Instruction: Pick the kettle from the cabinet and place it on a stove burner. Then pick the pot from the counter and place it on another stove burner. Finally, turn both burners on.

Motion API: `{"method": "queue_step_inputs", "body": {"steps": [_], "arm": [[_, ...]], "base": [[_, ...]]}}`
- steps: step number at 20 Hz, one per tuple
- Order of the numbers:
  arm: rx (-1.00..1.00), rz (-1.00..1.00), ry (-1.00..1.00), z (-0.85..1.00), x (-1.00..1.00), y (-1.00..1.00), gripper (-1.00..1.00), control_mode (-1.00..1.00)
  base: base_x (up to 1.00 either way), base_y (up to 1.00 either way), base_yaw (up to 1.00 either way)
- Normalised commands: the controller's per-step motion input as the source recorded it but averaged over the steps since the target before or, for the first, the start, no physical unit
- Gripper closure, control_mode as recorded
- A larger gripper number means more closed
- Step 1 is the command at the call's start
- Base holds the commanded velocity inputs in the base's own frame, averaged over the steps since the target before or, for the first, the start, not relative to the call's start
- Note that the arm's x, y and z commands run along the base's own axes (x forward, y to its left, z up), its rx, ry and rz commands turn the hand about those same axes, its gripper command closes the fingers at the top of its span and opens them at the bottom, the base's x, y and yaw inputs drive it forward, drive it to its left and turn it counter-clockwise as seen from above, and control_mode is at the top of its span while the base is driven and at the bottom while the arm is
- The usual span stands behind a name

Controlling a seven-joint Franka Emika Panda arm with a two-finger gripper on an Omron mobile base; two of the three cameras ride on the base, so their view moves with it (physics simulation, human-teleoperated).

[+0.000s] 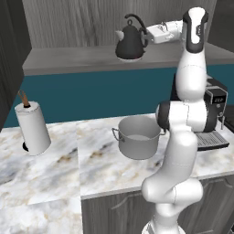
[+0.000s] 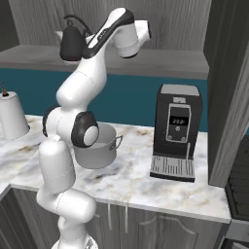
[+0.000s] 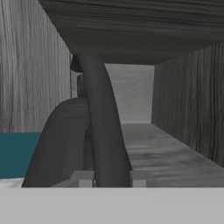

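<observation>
The dark grey kettle (image 1: 130, 43) (image 2: 72, 46) stands upright on the cabinet's grey shelf (image 1: 68, 59) (image 2: 170, 61). My gripper (image 1: 147, 35) (image 3: 111, 178) reaches in from the kettle's right side. In the hand view its looping black handle (image 3: 103, 131) fills the gap between my two fingertips, which press against both sides of it. The kettle's rounded body (image 3: 61, 144) sits just left of the handle. The grey pot (image 1: 137, 137) (image 2: 99, 146) sits lidless on the marble counter (image 1: 96, 164) (image 2: 131, 175) below, partly behind my arm.
A black coffee machine (image 1: 215, 105) (image 2: 177, 131) stands on the counter to the pot's right. A paper towel roll (image 1: 32, 128) (image 2: 10, 116) stands at the left. Cabinet walls close in the shelf on both sides. A dark cooktop edge (image 2: 239, 182) shows at far right.
</observation>
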Motion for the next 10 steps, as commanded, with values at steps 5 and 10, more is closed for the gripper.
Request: {"method": "queue_step_inputs", "body": {"steps": [5, 10], "arm": [[0.08, 0.0, -0.03, -0.21, -0.57, 0.0, 1.0, -1.0], [0.03, -0.01, -0.05, 0.0, -0.65, 0.02, 1.0, -1.0]], "base": [[0.0, 0.0, 0.0], [0.0, 0.0, 0.0]]}}
